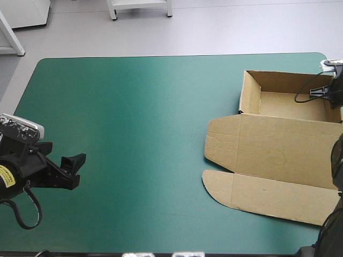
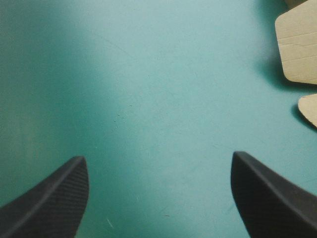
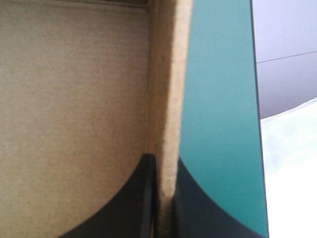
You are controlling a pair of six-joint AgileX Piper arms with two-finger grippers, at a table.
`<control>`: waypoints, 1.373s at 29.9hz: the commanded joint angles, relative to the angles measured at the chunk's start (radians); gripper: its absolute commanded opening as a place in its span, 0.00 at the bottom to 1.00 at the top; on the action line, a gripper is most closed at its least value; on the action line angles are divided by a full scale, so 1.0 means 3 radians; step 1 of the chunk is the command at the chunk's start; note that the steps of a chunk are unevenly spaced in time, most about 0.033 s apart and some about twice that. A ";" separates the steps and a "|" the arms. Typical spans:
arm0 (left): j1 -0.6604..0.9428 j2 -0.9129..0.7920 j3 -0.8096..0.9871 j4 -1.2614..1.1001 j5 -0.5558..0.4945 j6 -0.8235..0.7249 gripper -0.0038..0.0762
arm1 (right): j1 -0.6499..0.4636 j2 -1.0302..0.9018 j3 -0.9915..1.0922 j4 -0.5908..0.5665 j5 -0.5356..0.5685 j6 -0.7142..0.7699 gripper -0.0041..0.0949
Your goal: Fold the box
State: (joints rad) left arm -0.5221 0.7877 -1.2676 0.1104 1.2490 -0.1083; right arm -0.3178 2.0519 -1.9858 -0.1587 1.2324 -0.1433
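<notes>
box (image 1: 268, 155) is sitting on the right side of the teal-green cover (image 1: 134, 118), well apart from the left arm. its far part is standing as an open tray (image 1: 284, 104), with walls showing raised on the far and left sides. the lid (image 1: 268, 182) is lying flat toward the near edge in two brown panels, the nearer one ending in a rounded corner. right gripper (image 1: 336, 91) is reaching in at the tray's right wall, close to the table's far right corner. in the right wrist view it (image 3: 163, 158) is gripping that wall (image 3: 168, 99): the black fingers are nearly closed with the board's edge between them, one finger inside the tray over the brown floor (image 3: 74, 99), the other outside over the cover (image 3: 218, 99). left gripper (image 1: 75, 170) is hovering over bare cover near the table's left near corner, pointing toward the box. in its own view it (image 2: 157, 156) is spread wide, the fingers standing far apart with nothing between them but cover (image 2: 148, 99). two rounded corners of the lid (image 2: 299, 47) are showing ahead and to one side, clear of the fingers.
</notes>
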 commanded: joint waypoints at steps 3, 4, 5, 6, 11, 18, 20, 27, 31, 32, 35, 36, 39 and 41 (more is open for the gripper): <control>-0.0025 -0.0002 -0.0068 0.0030 0.0142 -0.0025 0.75 | -0.0168 -0.0243 -0.0069 -0.0309 -0.0174 -0.0056 0.03; -0.0025 -0.0002 -0.0068 0.0032 0.0142 -0.0025 0.75 | -0.0193 -0.0243 -0.0069 -0.0303 -0.0182 -0.0029 0.03; -0.0025 -0.0002 -0.0068 0.0032 0.0142 -0.0025 0.75 | -0.0210 -0.0243 -0.0069 -0.0258 -0.0174 -0.0021 0.03; -0.0025 -0.0002 -0.0068 0.0038 0.0127 -0.0025 0.75 | -0.0225 -0.0237 -0.0066 -0.0211 -0.0174 -0.0027 0.03; -0.0025 -0.0002 -0.0068 0.0046 0.0111 -0.0025 0.75 | -0.0232 -0.0208 -0.0066 -0.0018 -0.0186 -0.0068 0.23; -0.0025 -0.0002 -0.0068 0.0046 0.0103 -0.0025 0.75 | -0.0232 -0.0208 -0.0066 0.0129 -0.0189 -0.0015 0.49; -0.0025 -0.0002 -0.0068 0.0046 0.0103 -0.0025 0.75 | -0.0232 -0.0221 -0.0066 0.0096 -0.0199 0.0019 0.53; -0.0025 -0.0002 -0.0068 0.0117 0.0118 -0.0025 0.75 | -0.0232 -0.0610 -0.0066 -0.0099 -0.0354 0.0046 0.53; -0.0025 -0.0032 -0.0068 0.0255 0.0092 -0.0012 0.75 | -0.0232 -0.0961 -0.0066 0.0159 -0.0268 0.0015 0.53; -0.0025 -0.0058 -0.0068 0.0262 0.0075 0.0013 0.75 | -0.0232 -0.1062 -0.0066 0.0345 -0.0232 -0.0071 0.53; -0.0025 -0.0192 -0.0068 0.0293 0.0004 0.0022 0.75 | -0.0223 -0.1338 -0.0066 0.1088 -0.0094 -0.0301 0.51; -0.0025 -0.0233 -0.0068 0.0304 -0.0002 0.0014 0.75 | -0.0186 -0.1423 -0.0066 0.1249 -0.0032 -0.0350 0.50; -0.0025 -0.0365 -0.0068 0.0405 0.0012 0.0005 0.75 | -0.0005 -0.1766 -0.0042 0.1465 0.0017 -0.0426 0.43; -0.0025 -0.0438 -0.0039 0.0430 0.0024 0.0005 0.75 | 0.0189 -0.2028 0.0061 0.1539 -0.0039 -0.0515 0.38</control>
State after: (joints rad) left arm -0.5221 0.6750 -1.2657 0.2130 1.2481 -0.1012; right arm -0.3210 1.5828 -1.9683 0.2372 1.2463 -0.2605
